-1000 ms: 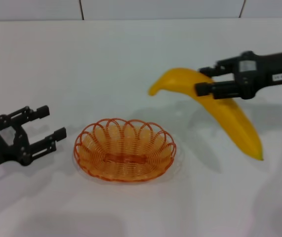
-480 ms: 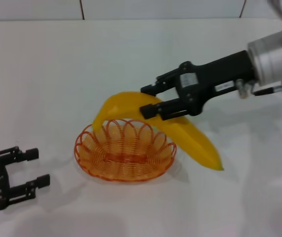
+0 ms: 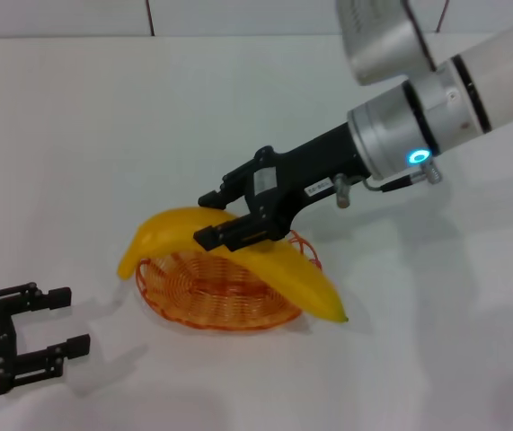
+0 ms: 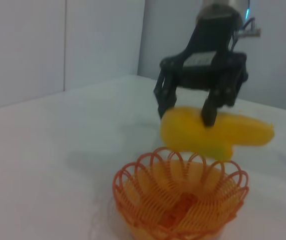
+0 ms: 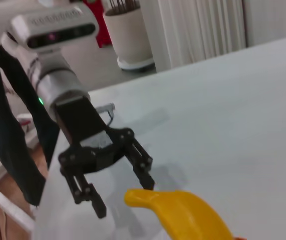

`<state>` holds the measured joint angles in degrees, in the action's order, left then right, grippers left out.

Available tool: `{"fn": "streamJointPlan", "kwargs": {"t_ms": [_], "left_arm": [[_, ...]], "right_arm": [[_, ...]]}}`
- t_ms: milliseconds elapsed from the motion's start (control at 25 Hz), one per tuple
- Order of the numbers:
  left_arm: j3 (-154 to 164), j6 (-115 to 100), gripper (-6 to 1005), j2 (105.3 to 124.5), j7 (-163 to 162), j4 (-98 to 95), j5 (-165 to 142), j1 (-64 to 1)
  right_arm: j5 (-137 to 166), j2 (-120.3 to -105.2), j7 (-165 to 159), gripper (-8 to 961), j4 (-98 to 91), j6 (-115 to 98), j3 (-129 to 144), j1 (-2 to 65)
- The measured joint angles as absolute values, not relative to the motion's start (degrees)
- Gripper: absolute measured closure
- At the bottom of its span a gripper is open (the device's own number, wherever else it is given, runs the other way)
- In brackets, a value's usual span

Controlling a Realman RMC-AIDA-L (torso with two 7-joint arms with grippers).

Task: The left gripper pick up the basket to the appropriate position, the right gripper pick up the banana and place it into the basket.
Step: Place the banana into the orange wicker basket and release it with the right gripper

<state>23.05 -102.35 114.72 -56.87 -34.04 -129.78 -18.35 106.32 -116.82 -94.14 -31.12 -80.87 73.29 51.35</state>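
In the centre of the frame the right gripper (image 3: 223, 218) clamps the banana (image 3: 238, 252) lengthwise just above the basket (image 3: 184, 301) to lower it inside, while the left gripper (image 3: 60, 320) waits with fingers wide at lower left.

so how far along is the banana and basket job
Done: the basket sits on the table, and the left claw is open and clear of it. In hand: the right claw grips the banana just over the basket, both ends overhanging the rim. Left: lowering it in and letting go.
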Motion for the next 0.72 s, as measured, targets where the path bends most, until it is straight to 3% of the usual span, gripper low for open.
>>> {"fn": "streamJointPlan", "kwargs": {"t_ms": [720], "left_arm": [[23.0,-101.9,307,115.09,-56.9,-34.1,-130.0,-19.0]], "right_arm": [[95.1,-116.95,-95.3,439,-31.3,-72.9,87.7,51.6]]}}
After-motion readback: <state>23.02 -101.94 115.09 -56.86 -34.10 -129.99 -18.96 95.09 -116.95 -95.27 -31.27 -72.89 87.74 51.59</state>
